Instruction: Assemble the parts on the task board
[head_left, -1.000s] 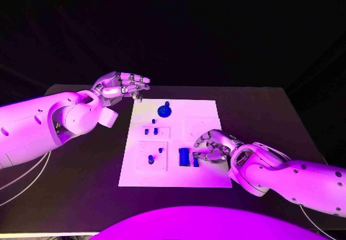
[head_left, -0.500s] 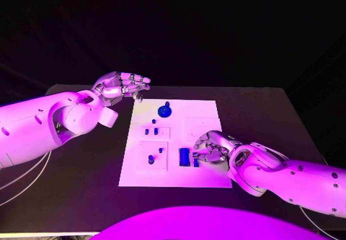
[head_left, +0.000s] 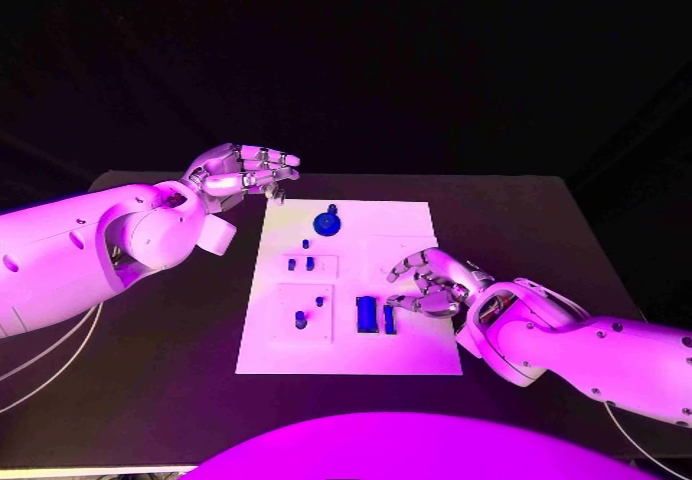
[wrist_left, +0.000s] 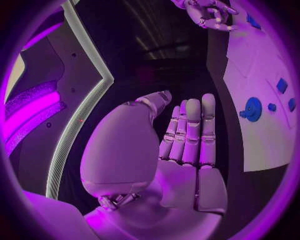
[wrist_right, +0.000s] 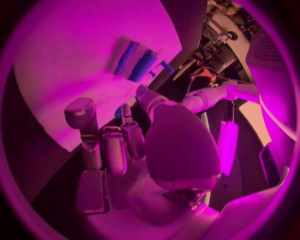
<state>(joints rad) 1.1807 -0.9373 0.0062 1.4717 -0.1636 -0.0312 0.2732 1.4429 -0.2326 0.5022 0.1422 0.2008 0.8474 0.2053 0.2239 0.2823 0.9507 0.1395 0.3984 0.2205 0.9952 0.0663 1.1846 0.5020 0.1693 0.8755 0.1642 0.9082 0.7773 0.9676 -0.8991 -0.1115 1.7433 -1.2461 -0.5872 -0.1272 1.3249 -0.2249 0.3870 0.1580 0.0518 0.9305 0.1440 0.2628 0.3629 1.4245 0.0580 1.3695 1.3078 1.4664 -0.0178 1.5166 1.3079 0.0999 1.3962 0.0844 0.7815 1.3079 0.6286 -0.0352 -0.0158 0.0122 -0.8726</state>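
The white task board (head_left: 346, 340) lies mid-table. Two upright blue bars (head_left: 368, 315) stand side by side in its near half, also seen as blue bars (wrist_right: 134, 60). A round blue part (head_left: 330, 222) sits near the far edge, with small blue pegs (head_left: 300, 264) below it. My right hand (head_left: 430, 285) hovers just right of the bars with fingers curled in and holds nothing. My left hand (head_left: 242, 170) hangs off the board's far left corner, fingers curled in together, empty. The left hand (wrist_left: 184, 145) faces the round part (wrist_left: 253, 109).
More small blue pegs (head_left: 300, 319) stand in the board's near-left square. Dark table (head_left: 159, 400) surrounds the board on all sides. The right forearm (head_left: 577, 350) lies across the table's near right.
My right hand has drawn back to the right off the blue bars, so both bars now show. The left hand has stayed still.
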